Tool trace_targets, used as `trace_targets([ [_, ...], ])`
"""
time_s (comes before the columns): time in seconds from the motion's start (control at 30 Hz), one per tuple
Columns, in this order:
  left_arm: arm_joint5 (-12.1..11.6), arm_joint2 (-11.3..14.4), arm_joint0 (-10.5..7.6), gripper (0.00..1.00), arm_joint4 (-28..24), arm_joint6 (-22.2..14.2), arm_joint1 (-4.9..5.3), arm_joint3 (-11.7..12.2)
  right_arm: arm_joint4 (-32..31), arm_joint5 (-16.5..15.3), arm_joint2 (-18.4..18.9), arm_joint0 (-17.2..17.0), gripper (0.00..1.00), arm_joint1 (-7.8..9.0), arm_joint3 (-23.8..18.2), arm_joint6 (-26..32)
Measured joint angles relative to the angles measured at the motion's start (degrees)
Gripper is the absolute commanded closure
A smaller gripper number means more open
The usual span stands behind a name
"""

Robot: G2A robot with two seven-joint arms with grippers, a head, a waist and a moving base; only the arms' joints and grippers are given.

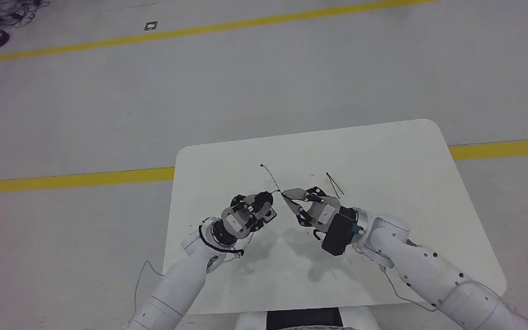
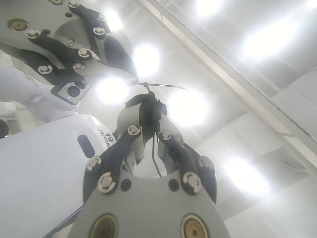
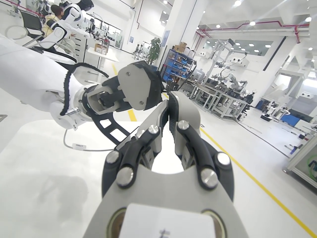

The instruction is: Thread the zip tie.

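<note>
1. Thin black plastic zip tie (image 2: 163, 85) held over mid white table (image 1: 396, 165), betw both grippers.
2. Jaws of left gripper (image 2: 148, 102) & right gripper (image 3: 169, 100) each pinch it.
3. Line up tip w/ head, feed slow, no twist.

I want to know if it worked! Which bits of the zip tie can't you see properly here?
1. Top view: where the left gripper and right gripper meet, the zip tie is too thin to show any threading.
2. Left wrist view: ceiling-light glare washes out its far thin end.
3. Right wrist view: the right gripper's shut fingers hide the zip tie.
</note>
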Motion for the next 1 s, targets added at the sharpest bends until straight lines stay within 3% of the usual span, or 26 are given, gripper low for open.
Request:
trace_targets([
  [0.1, -0.63, -0.24, 0.07, 0.61, 1.14, -0.26, 0.05, -0.13, 0.0, 0.0, -0.26, 0.3, 1.0, 0.27, -0.07, 0.1],
  [0.17, -1.59, -0.44, 0.07, 0.53, 2.63, -0.48, 0.11, -0.18, 0.0, 0.14, -0.45, 0.45, 1.0, 0.45, -0.14, 0.2],
  [0.2, -2.09, -0.52, 0.06, 0.44, 3.36, -0.6, 0.14, -0.21, 0.0, 0.19, -0.52, 0.49, 1.0, 0.53, -0.16, 0.24],
  [0.23, -2.81, -0.6, 0.05, 0.25, 4.33, -0.78, 0.17, -0.23, 0.0, 0.24, -0.6, 0.53, 1.0, 0.62, -0.2, 0.3],
  [0.27, -3.35, -0.65, 0.05, 0.19, 4.91, -0.97, 0.17, -0.25, 0.0, 0.24, -0.64, 0.54, 1.0, 0.68, -0.22, 0.35],
  [0.47, -6.09, -0.6, -0.16, 0.28, 7.89, -2.08, 0.15, -0.14, 0.0, 0.07, -0.48, 0.21, 1.0, 0.87, -0.34, 0.4],
  [0.57, -7.96, -0.83, -0.27, 0.51, 9.6, -2.23, 0.17, -0.17, 0.0, -0.28, -0.28, 0.04, 1.0, 0.86, -0.39, 0.56],
  [0.67, -9.89, -0.97, -0.2, 0.63, 11.21, -2.13, 0.19, -0.24, 0.29, -0.69, 0.13, -0.3, 1.0, 0.76, -0.47, 0.68],
  [1.0, -13.46, -0.92, -0.42, 0.79, 12.98, -1.19, -0.03, 0.34, 4.21, -1.29, 1.27, -1.53, 1.0, 0.05, -0.78, 1.66],
])
